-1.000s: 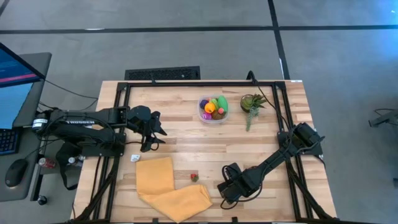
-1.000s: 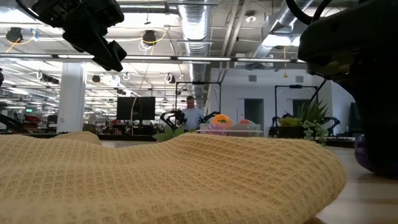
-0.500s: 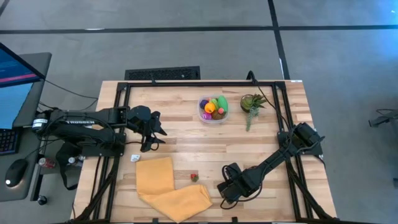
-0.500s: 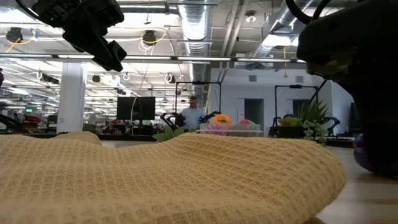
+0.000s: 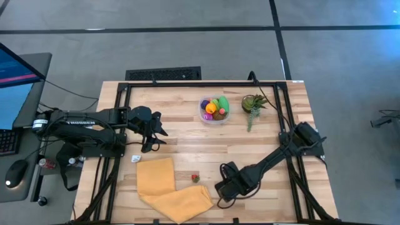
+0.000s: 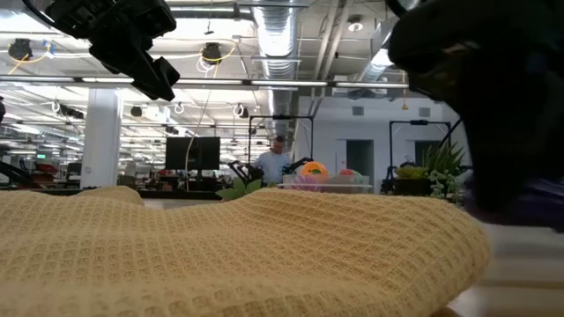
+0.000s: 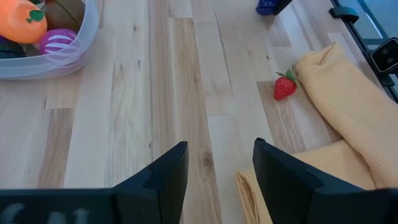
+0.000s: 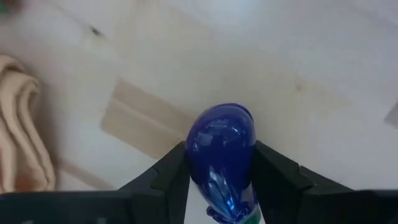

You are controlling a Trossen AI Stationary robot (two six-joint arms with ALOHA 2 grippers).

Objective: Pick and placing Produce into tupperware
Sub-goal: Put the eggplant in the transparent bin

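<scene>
Right end effector (image 8: 214, 180): low over the near right part of the worktop (image 5: 187, 144), just right of the yellow cloth (image 5: 172, 187). Fingers pinch a glossy blue-purple produce piece (image 8: 221, 155) at its sides; a green tip shows at its lower end.

Left end effector (image 7: 214, 168): waiting above the left side of the worktop, fingers spread a little, nothing between them.

Tupperware (image 5: 214, 109): far centre of the worktop, well apart from the right end effector, already holding several produce pieces (orange, green, magenta, purple). A potted plant (image 5: 253, 103) stands just to its right.

Strawberry (image 7: 285, 87): loose on the worktop, just beside the cloth's edge, between the cloth and the right end effector.

Risks, judged:
- The held piece is smooth and rounded, gripped on curved flanks; it may squirt out during the lift or the long carry to the tub.
- The tub is fairly full; a piece dropped from height may bounce off the contents and roll away.
- The tub is light; a nudge on its rim could shift or tip it.
- The plant next to the tub could be brushed by the arm on approach.
- The strawberry sits against the cloth; a later grasp there may snag fabric.

Writing: white lettering, seemingly "TROSSEN", on the left arm (image 5: 81, 122) in the high view. Nothing else legible.
</scene>
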